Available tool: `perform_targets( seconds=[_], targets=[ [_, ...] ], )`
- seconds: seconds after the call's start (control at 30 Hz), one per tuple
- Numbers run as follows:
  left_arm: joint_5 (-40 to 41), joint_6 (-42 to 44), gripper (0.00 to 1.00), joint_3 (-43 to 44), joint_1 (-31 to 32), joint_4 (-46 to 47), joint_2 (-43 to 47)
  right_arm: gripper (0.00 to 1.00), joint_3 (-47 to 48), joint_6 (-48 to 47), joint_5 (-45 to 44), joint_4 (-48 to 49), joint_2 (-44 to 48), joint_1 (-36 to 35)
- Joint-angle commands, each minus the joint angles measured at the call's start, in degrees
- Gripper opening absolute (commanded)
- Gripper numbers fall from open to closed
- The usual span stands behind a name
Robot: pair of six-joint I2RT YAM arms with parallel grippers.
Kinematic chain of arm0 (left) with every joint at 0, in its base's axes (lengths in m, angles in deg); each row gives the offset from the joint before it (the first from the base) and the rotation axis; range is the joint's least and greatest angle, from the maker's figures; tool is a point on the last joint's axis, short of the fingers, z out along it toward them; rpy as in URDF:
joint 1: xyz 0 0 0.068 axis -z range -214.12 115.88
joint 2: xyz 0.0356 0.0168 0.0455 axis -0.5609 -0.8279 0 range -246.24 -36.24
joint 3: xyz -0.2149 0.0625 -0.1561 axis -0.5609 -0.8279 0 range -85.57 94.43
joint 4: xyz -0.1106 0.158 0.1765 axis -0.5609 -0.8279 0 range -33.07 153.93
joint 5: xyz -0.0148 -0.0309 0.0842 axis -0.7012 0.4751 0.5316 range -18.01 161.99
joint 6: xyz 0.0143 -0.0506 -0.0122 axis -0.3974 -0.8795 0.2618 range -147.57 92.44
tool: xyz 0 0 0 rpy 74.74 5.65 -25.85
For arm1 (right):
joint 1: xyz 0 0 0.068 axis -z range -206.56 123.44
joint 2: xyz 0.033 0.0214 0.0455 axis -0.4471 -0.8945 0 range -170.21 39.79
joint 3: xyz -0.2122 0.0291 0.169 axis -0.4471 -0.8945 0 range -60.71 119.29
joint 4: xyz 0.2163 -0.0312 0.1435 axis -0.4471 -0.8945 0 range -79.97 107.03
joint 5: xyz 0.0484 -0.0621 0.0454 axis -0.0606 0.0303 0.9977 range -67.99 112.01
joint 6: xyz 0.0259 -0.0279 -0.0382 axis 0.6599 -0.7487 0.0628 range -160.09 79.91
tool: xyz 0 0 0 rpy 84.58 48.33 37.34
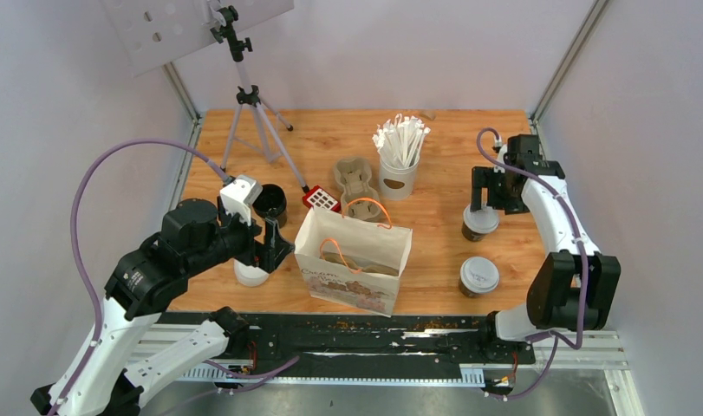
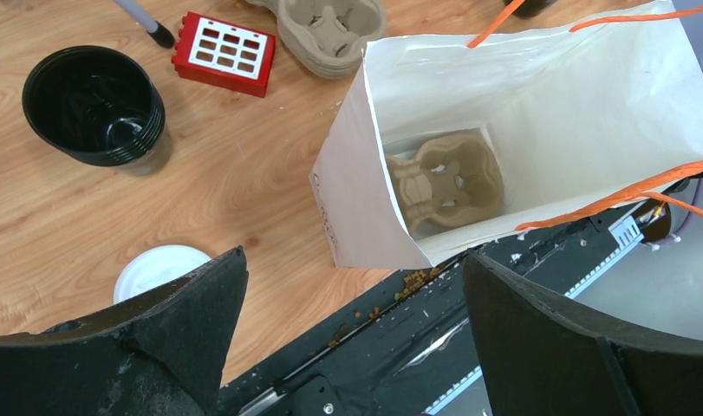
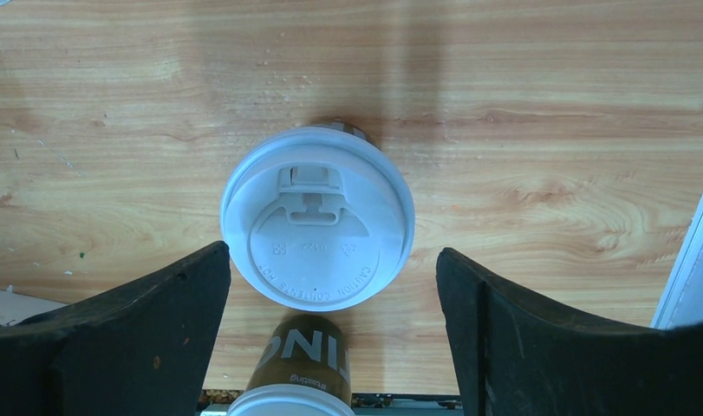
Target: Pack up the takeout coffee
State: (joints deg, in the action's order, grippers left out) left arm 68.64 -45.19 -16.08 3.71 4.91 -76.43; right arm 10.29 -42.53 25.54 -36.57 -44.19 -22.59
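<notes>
The right pincer point(image 3: 332, 256) is held spread over a cup point(image 3: 317, 217), with one finger set to each side of the white lid and no pinch seen. For a sound grasp, the fingers are best lowered past the lid's rim onto the brown wall, centred, then closed gently (a squeezed lid may pop). A second cup point(image 1: 478, 276) is stood nearer the arm bases. The left pincer point(image 2: 354, 258) is spread wide by the open bag point(image 2: 521, 104), in which a tray point(image 2: 447, 182) is laid flat. The cup is best carried there upright. The wooden counter point(image 1: 434, 251) is shared with a tripod point(image 1: 252, 104), a stick cup point(image 1: 398, 173) and a black bowl point(image 1: 270, 201). It is enclosed by pale walls.
</notes>
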Motion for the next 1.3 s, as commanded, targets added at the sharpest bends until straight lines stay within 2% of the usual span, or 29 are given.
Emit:
perform_targets(
  seconds=[0.0,0.13,0.47,0.87,1.27],
  targets=[
    [0.78,0.15,1.0,0.55,-0.2,-0.08,0.48,0.89,-2.83,0.86,0.4,5.72,4.17,0.0],
    [0.8,0.05,1.0,0.72,-0.21,-0.11,0.54,0.96,-5.56,0.39,0.77,8.74,5.68,-0.17],
    [0.79,-0.19,1.0,0.13,-0.2,0.5,0.75,0.93,-9.63,-1.32,-1.29,14.88,9.44,-1.97],
    [0.45,-0.96,1.0,-0.27,-0.16,1.02,1.0,0.94,-11.18,-2.36,-3.49,15.52,8.72,-3.45],
    [0.53,-0.4,1.0,-0.48,-0.18,1.02,1.05,0.92,-12.1,-3.45,-1.85,15.09,7.54,-3.46]
  ],
)
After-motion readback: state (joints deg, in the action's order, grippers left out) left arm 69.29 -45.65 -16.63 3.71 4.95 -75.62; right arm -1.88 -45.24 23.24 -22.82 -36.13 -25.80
